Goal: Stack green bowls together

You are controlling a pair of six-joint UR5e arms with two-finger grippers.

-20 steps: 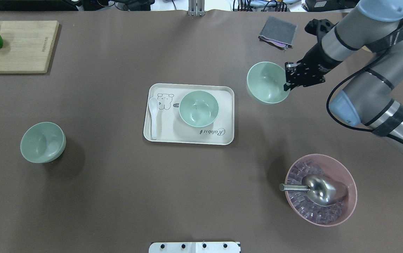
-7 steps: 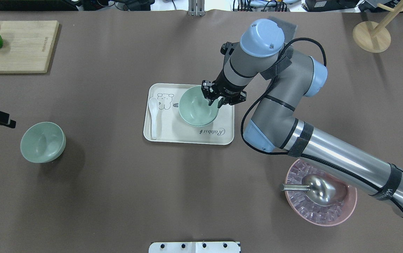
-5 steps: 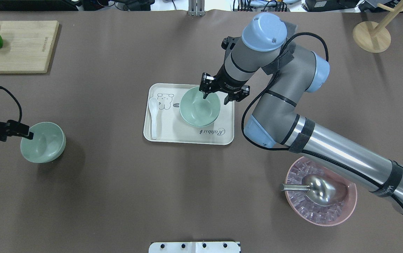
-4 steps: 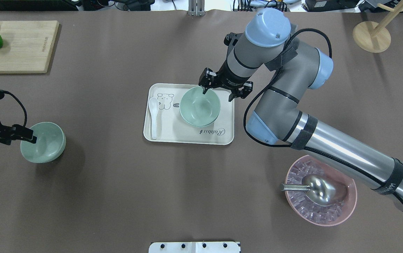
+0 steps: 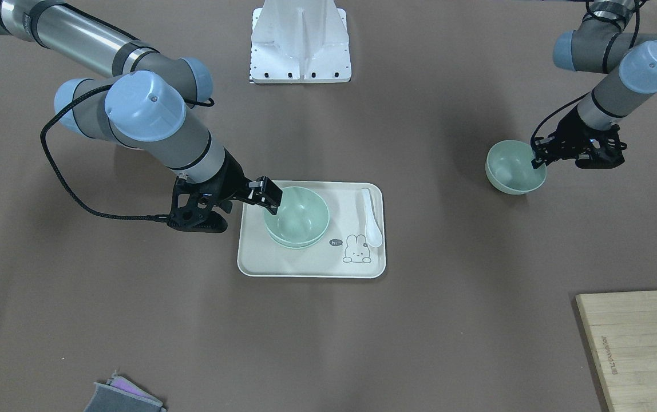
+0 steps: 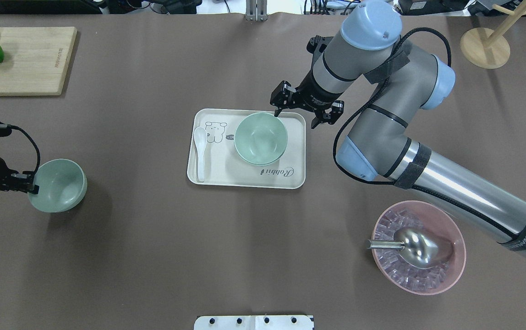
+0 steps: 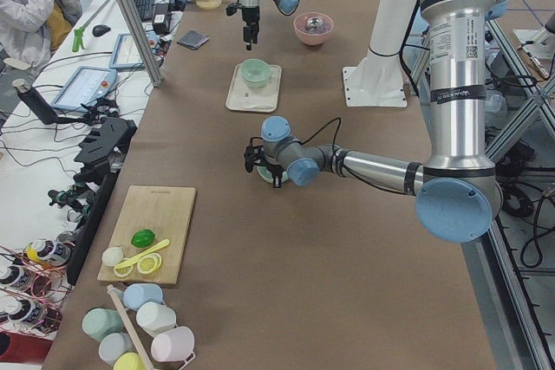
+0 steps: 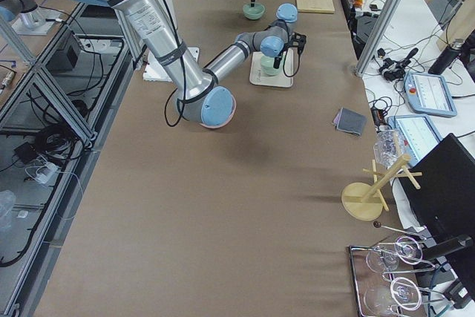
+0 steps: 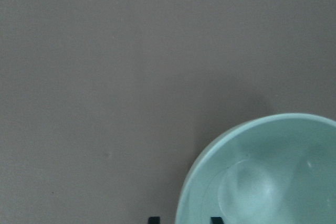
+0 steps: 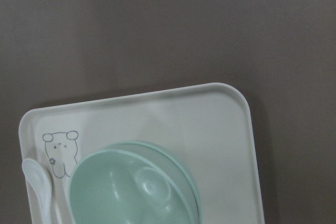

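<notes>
Two green bowls sit nested on the cream tray; they also show in the front view and the right wrist view. My right gripper is open and empty, above the tray's far right edge, clear of the stack. The third green bowl stands alone at the table's left. My left gripper is at its rim. In the left wrist view the two fingertips stand either side of the rim of the bowl with a gap.
A white spoon lies on the tray's left side. A pink bowl holding clear cubes and a metal scoop sits near right. A cutting board with fruit is far left. A wooden stand is far right.
My right gripper carried a green bowl to the tray, set it into the bowl there, opened and drew back. My left arm came in and reached the left bowl's rim.
</notes>
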